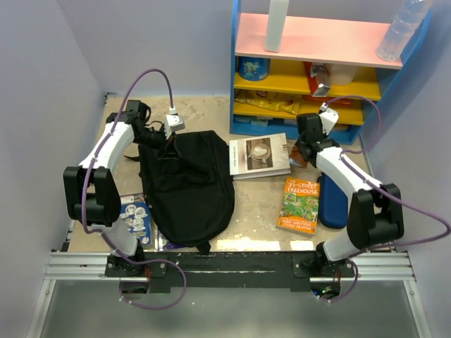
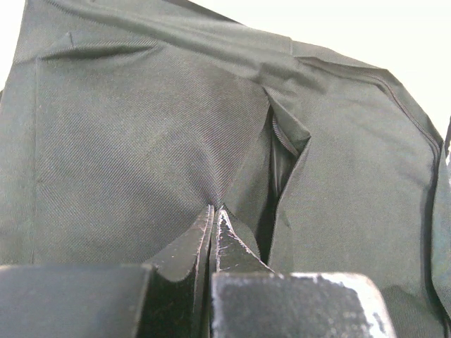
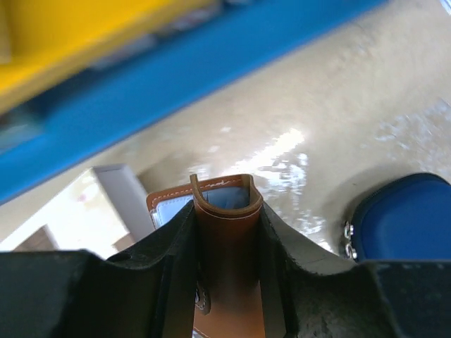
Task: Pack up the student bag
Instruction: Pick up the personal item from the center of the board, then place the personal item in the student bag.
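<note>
The student bag (image 1: 189,186) is a soft black backpack lying flat on the table left of centre. My left gripper (image 1: 167,144) is at its top left edge. In the left wrist view that gripper (image 2: 215,211) is shut, pinching a fold of the bag's black fabric (image 2: 127,127) beside a dark slit. My right gripper (image 1: 301,151) is at the back right, in front of the shelf. Its jaws (image 3: 224,208) are shut on a brown leather case (image 3: 225,246) with white stitching and a pale blue inside, held just above the table.
A grey book (image 1: 259,155) lies right of the bag, with an orange Treehouse book (image 1: 299,205) nearer me. A dark-blue pencil case (image 1: 332,201) lies by the right arm. A blue booklet (image 1: 135,218) lies left of the bag. A blue-and-yellow shelf unit (image 1: 310,70) stands behind.
</note>
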Motion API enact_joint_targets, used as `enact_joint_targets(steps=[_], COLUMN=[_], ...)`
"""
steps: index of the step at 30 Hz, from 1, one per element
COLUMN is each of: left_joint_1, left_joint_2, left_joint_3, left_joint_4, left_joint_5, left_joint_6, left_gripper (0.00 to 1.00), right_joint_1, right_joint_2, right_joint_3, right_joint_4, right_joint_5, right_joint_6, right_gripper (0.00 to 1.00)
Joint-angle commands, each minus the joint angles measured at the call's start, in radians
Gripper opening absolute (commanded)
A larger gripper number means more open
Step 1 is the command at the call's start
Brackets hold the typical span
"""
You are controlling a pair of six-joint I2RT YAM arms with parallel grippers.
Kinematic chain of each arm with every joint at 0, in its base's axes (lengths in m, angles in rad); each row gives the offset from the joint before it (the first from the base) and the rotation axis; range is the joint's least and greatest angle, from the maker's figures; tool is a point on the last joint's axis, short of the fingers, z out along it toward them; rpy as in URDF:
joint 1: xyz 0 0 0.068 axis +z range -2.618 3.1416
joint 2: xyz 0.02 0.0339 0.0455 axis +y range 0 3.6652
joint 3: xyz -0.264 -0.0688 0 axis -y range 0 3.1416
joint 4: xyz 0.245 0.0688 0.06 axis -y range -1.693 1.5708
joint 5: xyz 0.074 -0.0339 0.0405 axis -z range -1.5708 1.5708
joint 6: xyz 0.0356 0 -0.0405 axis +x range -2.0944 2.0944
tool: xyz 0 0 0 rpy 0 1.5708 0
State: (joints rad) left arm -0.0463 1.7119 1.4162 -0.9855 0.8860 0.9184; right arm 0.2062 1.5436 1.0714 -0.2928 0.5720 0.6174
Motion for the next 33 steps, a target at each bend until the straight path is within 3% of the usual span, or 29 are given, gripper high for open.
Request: enact_joint_targets(steps=[1,10,24,29,33], left_joint_1=[-0.001,-0.001,-0.001,-0.001,-0.001], left_joint_2=[-0.049,-0.049,-0.06,-0.052,-0.058], left_joint_3=[0.007,0.027,0.027,0.033,0.038], left_joint_4=[-0.021,-0.004,-0.005,-0.007,0.027], left_joint_5=[0.054,0.057,0.033,0.037,0.039], left_joint_6=[-0.018,-0.067,-0.078,-0.082,-0.122], left_gripper=[0.0,0.0,0.0,0.0,0.0], right_joint_1=[0.123,0.269,0.277,0.317,0.487], right_joint_2=[-0.135,-0.28,-0.324,-0.326,-0.212], right_joint_3=[0.051,0.081,0.288,0.174,0.156], right_joint_4=[0.041,0.007,-0.144,0.059,0.179], right_joint_5=[0.019,-0.058,0.19,-0.108,-0.23], right_joint_6=[-0.022,-0.042,-0.139,-0.128,-0.156], right_gripper=[0.36,0.4,0.44,0.45,0.47])
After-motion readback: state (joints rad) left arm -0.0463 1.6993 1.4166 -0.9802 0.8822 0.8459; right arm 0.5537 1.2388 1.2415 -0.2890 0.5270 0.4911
